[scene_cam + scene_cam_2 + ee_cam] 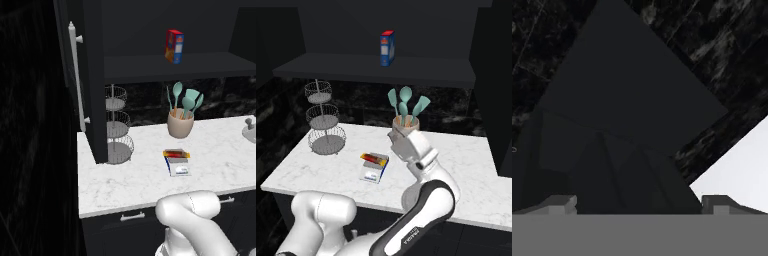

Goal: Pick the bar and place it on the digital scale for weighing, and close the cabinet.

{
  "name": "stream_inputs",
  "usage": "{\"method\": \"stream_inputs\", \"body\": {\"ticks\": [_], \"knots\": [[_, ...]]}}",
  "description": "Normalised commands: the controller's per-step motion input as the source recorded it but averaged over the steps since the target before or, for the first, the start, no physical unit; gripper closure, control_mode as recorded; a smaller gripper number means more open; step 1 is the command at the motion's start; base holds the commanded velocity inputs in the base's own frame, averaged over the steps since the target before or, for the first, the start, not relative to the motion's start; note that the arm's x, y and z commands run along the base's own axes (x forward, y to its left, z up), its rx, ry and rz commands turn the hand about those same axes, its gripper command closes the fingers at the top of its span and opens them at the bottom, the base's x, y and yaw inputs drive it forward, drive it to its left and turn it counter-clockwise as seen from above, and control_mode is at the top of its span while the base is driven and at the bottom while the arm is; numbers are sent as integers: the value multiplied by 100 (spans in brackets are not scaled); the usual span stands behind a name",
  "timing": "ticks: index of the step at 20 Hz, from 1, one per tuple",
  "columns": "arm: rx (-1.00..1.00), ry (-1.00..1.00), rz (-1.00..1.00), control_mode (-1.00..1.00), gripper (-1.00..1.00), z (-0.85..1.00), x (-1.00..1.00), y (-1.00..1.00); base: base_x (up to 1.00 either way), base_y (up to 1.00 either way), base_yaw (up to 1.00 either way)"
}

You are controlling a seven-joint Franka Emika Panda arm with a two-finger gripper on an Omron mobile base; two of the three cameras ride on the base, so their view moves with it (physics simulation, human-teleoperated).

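The red and orange-yellow bar (pixel 176 153) (pixel 375 158) lies on the back part of the digital scale (pixel 179 169) (pixel 372 172), which sits mid-counter. The dark cabinet (pixel 150 20) above the counter is open; its left door (pixel 94 75) swings out toward me, with the silver handle (pixel 77 75) on its edge. My gripper (pixel 639 204) is open with nothing between its fingertips, facing dark cabinet panels and backsplash. My hand (pixel 406 145) hovers above the counter, right of the scale and in front of the utensil crock.
A red, blue and yellow box (pixel 174 46) (pixel 387 48) stands on the cabinet shelf. A crock of teal utensils (pixel 180 122) (pixel 405 117) and a wire tiered stand (pixel 118 129) (pixel 325 120) stand at the back of the marble counter (pixel 125 180). My gripper (pixel 248 129) is far right in the left view.
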Motion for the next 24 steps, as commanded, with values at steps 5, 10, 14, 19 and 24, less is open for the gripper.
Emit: {"method": "stream_inputs", "body": {"ticks": [5, 10, 14, 19, 24], "knots": [[21, -30, -13, -100, -100, 1, 0, -3, 0, 0, 0], [15, 8, 1, -100, -100, 16, 0, -32, 0, 0, 0], [8, 22, 6, -100, -100, 2, 0, -37, 0, 0, 0], [4, 22, 7, -100, -100, 0, 0, -31, 0, 0, 0], [1, 5, 3, -100, -100, -13, 0, -12, 0, 0, 0]]}}
